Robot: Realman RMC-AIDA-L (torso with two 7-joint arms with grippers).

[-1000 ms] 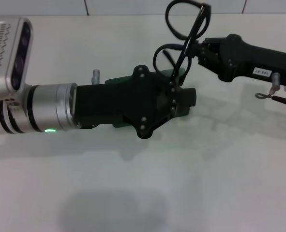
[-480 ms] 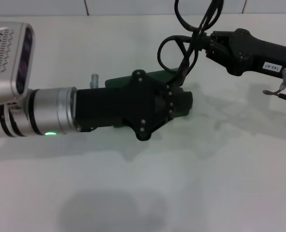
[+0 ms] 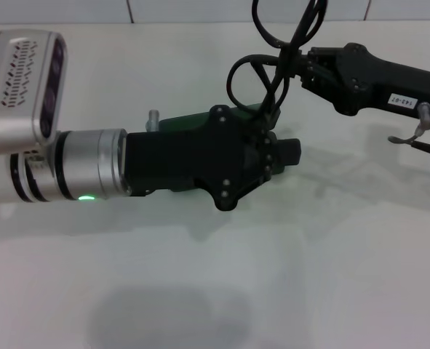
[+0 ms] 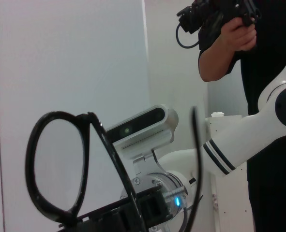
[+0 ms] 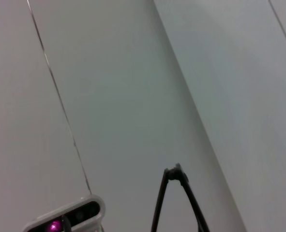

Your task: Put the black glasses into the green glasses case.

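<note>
**Glasses held over the case**

Over the white table (image 3: 331, 276), the right gripper (image 3: 302, 67) pinches the black glasses (image 3: 273, 65) above the green glasses case (image 3: 182, 123). Left gripper (image 3: 287, 153) covers the case; its finger spread is hidden from me.

Even, bright overhead light washes the white table (image 3: 331, 276), with soft grey shadows under both arms and a broad faint one nearer the camera. The left wrist view is slightly soft; the right wrist view looks dim and grey-green.

Black glasses (image 3: 273, 69), dark green glasses case (image 3: 182, 123), white table (image 3: 273, 276).
</note>
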